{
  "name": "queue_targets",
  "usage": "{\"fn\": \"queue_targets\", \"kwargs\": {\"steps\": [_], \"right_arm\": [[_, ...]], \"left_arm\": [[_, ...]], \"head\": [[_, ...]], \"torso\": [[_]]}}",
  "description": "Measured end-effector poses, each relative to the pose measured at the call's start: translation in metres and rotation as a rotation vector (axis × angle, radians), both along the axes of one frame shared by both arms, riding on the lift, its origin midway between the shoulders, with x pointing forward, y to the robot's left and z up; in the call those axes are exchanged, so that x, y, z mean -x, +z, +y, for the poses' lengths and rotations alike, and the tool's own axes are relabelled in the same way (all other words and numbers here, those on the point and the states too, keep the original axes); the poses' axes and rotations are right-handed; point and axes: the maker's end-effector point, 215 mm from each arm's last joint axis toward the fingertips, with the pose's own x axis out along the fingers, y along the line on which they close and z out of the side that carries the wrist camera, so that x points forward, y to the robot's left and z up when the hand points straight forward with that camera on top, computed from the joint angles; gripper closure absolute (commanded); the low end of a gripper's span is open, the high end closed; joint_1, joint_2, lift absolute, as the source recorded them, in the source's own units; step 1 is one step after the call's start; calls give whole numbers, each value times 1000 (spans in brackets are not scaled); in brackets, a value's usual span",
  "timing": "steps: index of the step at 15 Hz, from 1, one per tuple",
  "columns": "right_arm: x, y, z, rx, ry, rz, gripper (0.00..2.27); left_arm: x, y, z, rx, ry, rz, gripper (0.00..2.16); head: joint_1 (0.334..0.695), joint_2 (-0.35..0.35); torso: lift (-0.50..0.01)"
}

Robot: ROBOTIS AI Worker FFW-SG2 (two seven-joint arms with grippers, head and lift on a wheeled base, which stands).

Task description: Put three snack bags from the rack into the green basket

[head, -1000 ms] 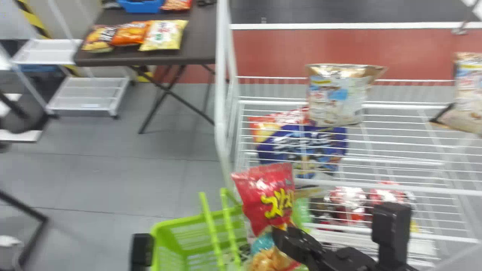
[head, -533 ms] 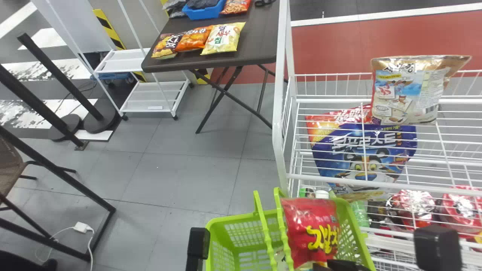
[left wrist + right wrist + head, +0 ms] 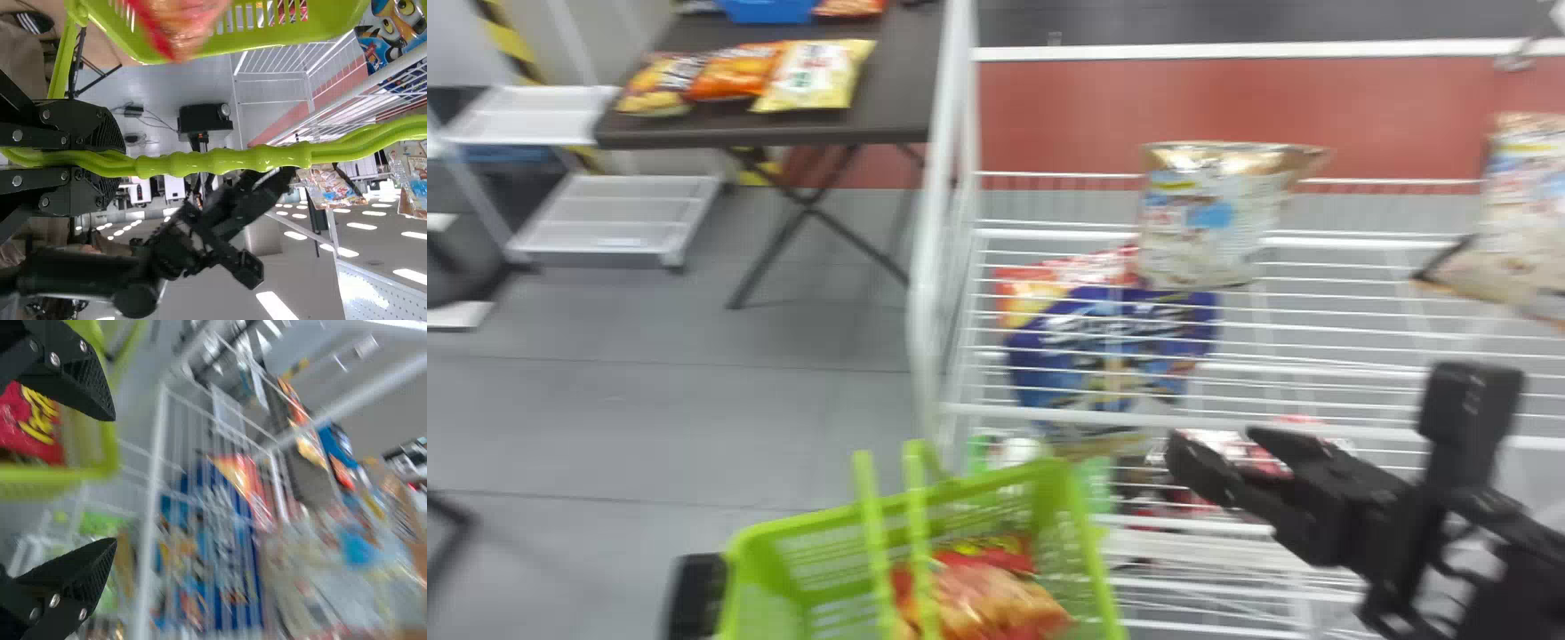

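One red snack bag seemingly lies in the green basket; left gripper clasps its handles, right gripper gapes.

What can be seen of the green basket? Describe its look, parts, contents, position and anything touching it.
The green basket is bright green, seemingly plastic, with a smooth rim, slotted walls and an open top. Two handles, with knobbly grips, are raised above the opening and pass side by side between the shut jaws of the left gripper. The basket stands upright, near the left end of the white wire rack. Red and orange snack packaging lies inside; how many bags is unclear.
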Motion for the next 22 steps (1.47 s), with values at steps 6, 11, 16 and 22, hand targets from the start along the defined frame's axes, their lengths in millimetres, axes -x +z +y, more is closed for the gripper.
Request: {"fn": "queue_targets", "kwargs": {"steps": [6, 11, 16, 22], "right_arm": [[-115, 20, -163, 273, -320, -189, 73], [-151, 23, -237, 364, -455, -213, 80], [-154, 13, -281, 435, -536, -171, 1254], [-152, 28, -291, 507, -577, -225, 2256]], "left_arm": [[2, 0, -3, 8, -6, 4, 2148], [3, -2, -3, 11, -8, 7, 2152], [4, -5, -3, 12, -11, 14, 2152], [6, -5, -5, 16, -18, 13, 2152]], "head": [[695, -350], [695, -350], [695, -350], [695, -350]], "torso": [[0], [0], [0], [0]]}}
